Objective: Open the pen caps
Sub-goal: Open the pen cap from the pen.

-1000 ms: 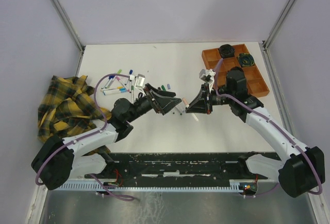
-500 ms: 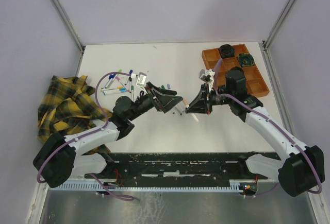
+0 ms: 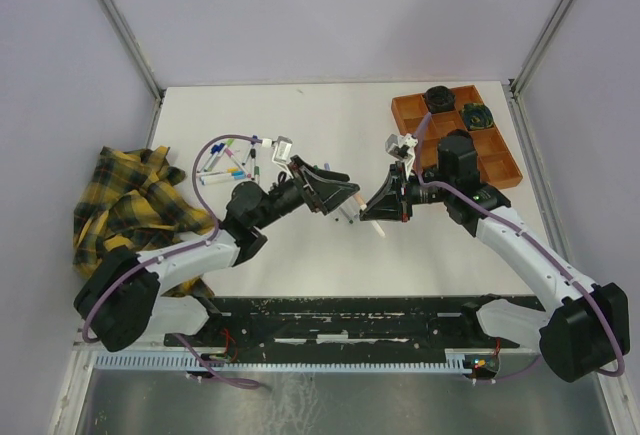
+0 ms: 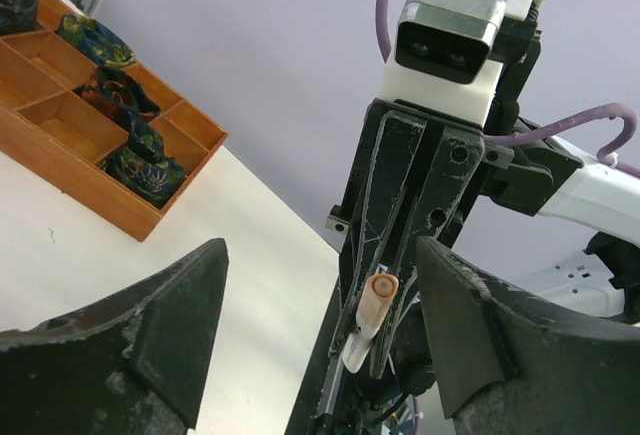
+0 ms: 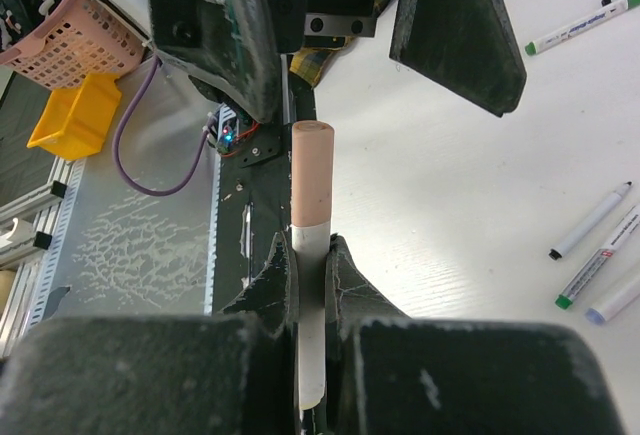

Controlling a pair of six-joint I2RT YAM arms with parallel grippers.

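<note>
My right gripper (image 5: 311, 255) is shut on the white barrel of a pen (image 5: 310, 300), and its peach pen cap (image 5: 311, 175) sticks out towards the left arm. In the top view that pen (image 3: 366, 213) hangs above the table's middle between both arms. My left gripper (image 4: 320, 260) is open, its two fingers (image 5: 455, 35) apart on either side of the cap (image 4: 379, 294) without touching it. Several more pens with coloured pen caps (image 3: 232, 160) lie loose at the back left, and a few show in the right wrist view (image 5: 590, 220).
An orange compartment tray (image 3: 500, 160) with black round objects (image 3: 437, 100) stands at the back right. A yellow plaid cloth (image 3: 130, 205) lies at the left edge. Off the table, the right wrist view shows a pink basket (image 5: 75, 30) and a yellow bin (image 5: 75, 115).
My left gripper has moved right and forward until its fingers flank the pen cap, and its jaws have narrowed a little. The right arm and its pen have stayed still.
</note>
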